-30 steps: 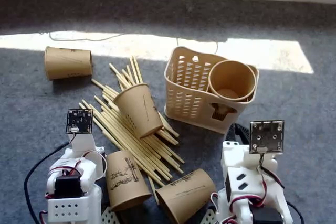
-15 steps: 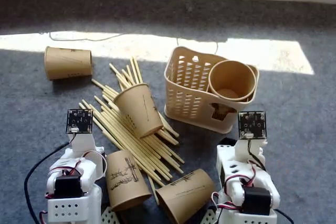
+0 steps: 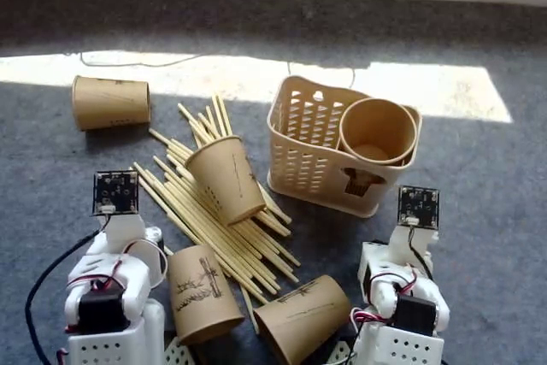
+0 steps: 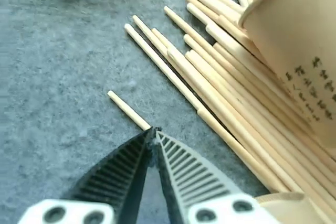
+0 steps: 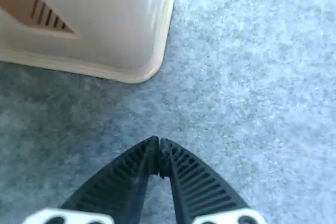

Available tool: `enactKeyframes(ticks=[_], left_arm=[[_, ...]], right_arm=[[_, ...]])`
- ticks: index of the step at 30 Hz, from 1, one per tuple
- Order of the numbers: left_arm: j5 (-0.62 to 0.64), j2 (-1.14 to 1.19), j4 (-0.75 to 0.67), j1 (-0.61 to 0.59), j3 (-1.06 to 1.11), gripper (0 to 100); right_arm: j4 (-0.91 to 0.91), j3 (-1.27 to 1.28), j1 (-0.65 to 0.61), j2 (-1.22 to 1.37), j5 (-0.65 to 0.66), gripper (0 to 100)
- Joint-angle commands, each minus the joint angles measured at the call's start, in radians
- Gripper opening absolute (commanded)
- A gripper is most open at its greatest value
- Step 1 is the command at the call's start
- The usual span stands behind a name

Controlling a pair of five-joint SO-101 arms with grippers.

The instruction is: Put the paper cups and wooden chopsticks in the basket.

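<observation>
A cream basket [image 3: 318,147] stands right of centre with one paper cup [image 3: 378,132] upright inside it. Wooden chopsticks [image 3: 205,203] lie in a spread pile on the carpet, and a cup [image 3: 226,179] lies on top of them. Another cup [image 3: 110,103] lies at the far left, and two more cups [image 3: 201,292] [image 3: 301,316] lie near the arms' bases. My left gripper [image 4: 156,132] is shut, its tip at the end of a single chopstick [image 4: 128,110] beside the pile [image 4: 226,77]. My right gripper [image 5: 158,143] is shut over bare carpet just short of the basket's corner [image 5: 131,40].
Grey carpet covers the floor, with a sunlit band [image 3: 239,74] behind the basket and a thin cable [image 3: 128,63] lying in it. Open carpet lies right of the basket and left of the chopstick pile.
The right arm has drawn back and folded down toward its base. The left arm has shifted slightly left and higher. Cups, chopsticks and basket have not moved.
</observation>
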Motion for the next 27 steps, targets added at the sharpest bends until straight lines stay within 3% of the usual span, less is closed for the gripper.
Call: enactKeyframes(ticks=[1,6,10,15,22,27], left_arm=[[-0.061,-0.005,-0.04,-0.025,-0.136,1],[-0.258,-0.005,-0.143,-0.107,-0.213,1],[-0.258,0.002,-0.189,-0.168,-0.266,1],[-0.245,0.004,-0.193,-0.225,-0.328,11],[-0.209,0.013,-0.265,-0.255,-0.346,12],[-0.212,0.191,-0.281,-0.251,-0.404,12]], right_arm=[[-0.028,0.056,0.01,-0.007,0.008,1.9],[-0.03,0.101,0.012,-0.007,0.008,1.9],[-0.03,0.108,0.012,-0.007,0.008,1.9],[-0.03,0.105,0.022,-0.007,0.002,1.9],[-0.03,0.107,0.07,-0.007,-0.068,1.9],[-0.058,0.108,0.07,-0.007,-0.055,1.9]])
